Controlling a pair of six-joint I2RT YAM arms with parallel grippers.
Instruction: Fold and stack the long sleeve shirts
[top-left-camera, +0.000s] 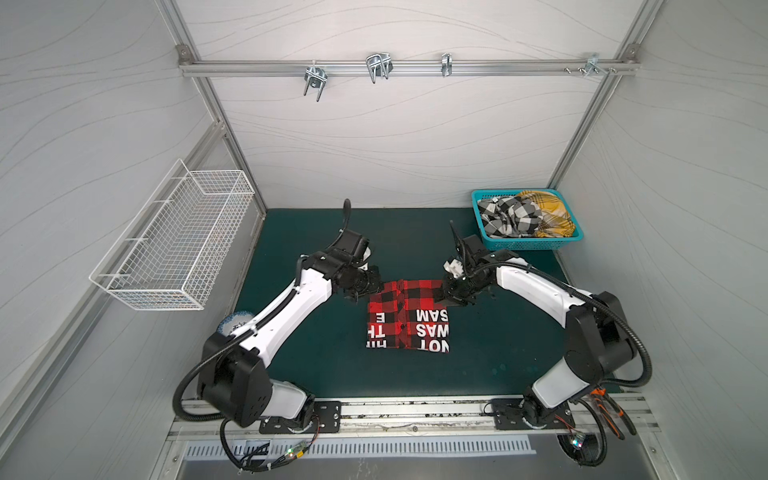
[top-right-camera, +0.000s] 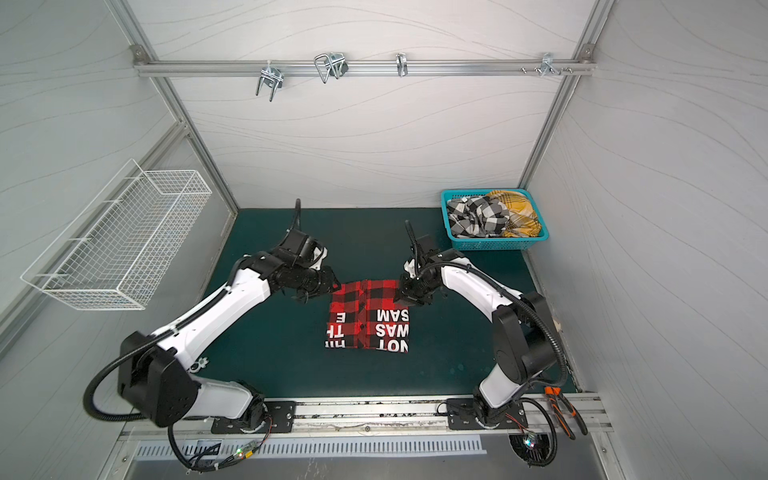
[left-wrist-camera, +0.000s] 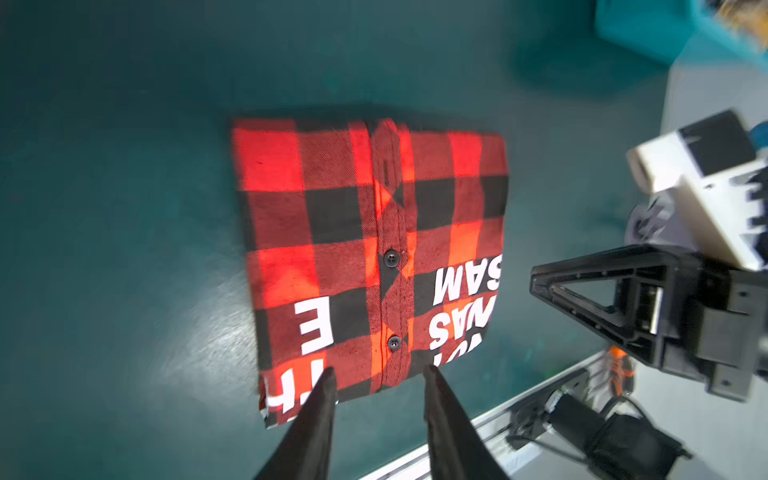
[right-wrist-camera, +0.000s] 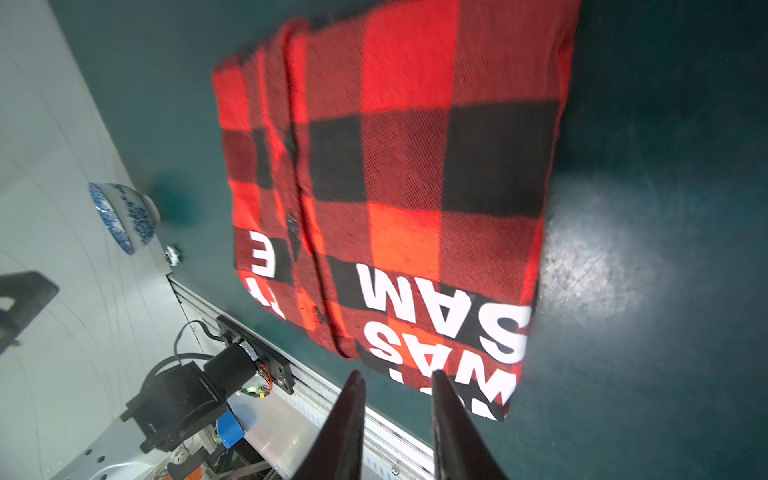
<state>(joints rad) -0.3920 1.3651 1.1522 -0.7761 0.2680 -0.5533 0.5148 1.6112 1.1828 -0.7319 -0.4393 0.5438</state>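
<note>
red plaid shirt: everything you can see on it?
The red shirt is soft-looking red-and-black check fabric, folded into a neat rectangle, flat on the green mat. Placket up, black buttons; white block lettering across the near half. The left gripper and right gripper hover at its far corners, jaws apart, empty.

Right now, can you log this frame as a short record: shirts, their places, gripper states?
Folded: red-and-black plaid shirt, neat rectangle flat on green mat
Unfolded: black-and-white check shirt and mustard plaid shirt, crumpled in teal basket
Left gripper: open, empty, by folded shirt's far left corner
Right gripper: open, empty, by its far right corner
Stack: not started
</note>
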